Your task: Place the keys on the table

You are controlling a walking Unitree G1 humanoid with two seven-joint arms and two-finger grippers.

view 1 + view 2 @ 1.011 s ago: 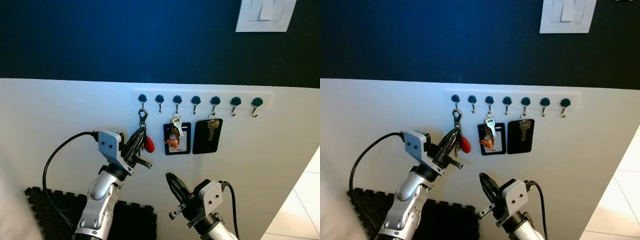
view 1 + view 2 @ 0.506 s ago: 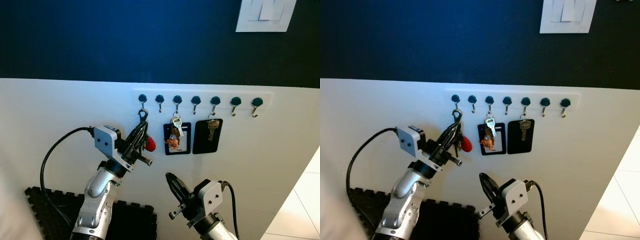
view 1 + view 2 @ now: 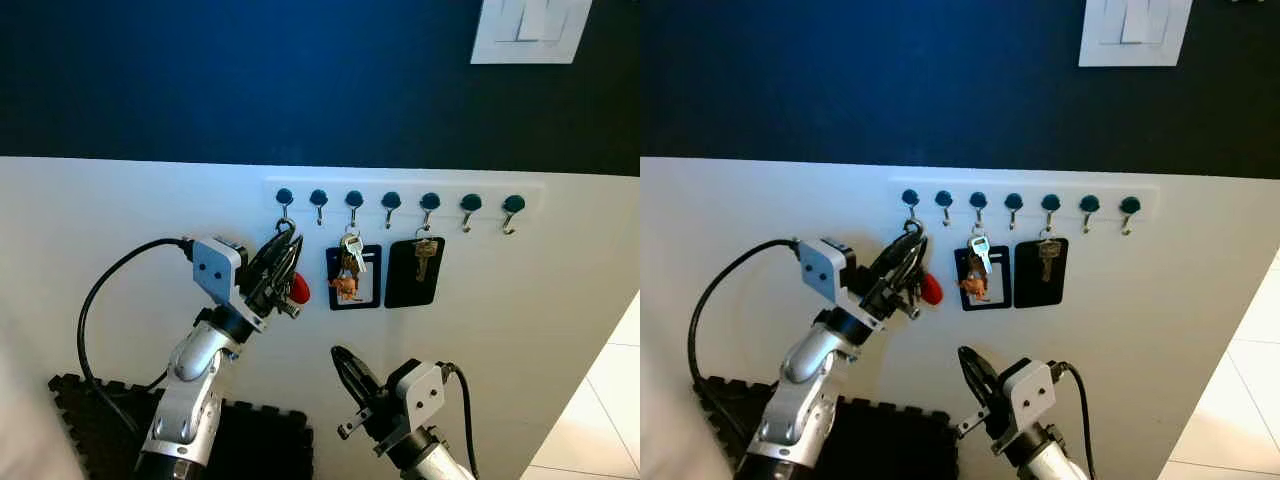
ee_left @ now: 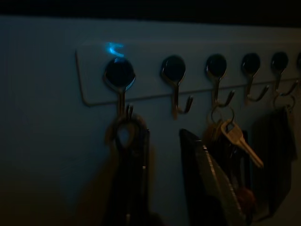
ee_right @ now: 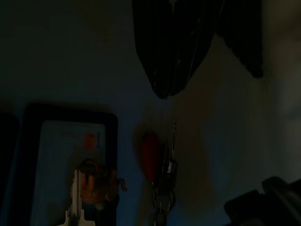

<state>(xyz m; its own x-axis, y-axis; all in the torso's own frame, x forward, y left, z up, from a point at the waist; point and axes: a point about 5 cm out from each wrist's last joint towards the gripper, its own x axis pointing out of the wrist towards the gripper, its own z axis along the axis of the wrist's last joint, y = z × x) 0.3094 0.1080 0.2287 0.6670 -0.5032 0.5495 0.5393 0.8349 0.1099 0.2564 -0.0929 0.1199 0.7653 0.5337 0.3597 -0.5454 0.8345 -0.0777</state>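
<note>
**Keys on leftmost hook, left end effector at them**

Keys point(image 3: 292, 283) with a red fob hang from the leftmost hook point(image 3: 285, 204) of a white hook rail point(image 3: 405, 198), left of centre in the frame. The left end effector point(image 3: 281, 262) reaches up around the bunch, its black fingers closed about the key ring just below the hook. Two more key sets with black card holders point(image 3: 355, 276) hang to the right. The right end effector point(image 3: 346, 372) sits low, bottom centre, its fingers pressed together, apart from the wall items. A light switch point(image 3: 530, 30) occupies the upper right.
</note>
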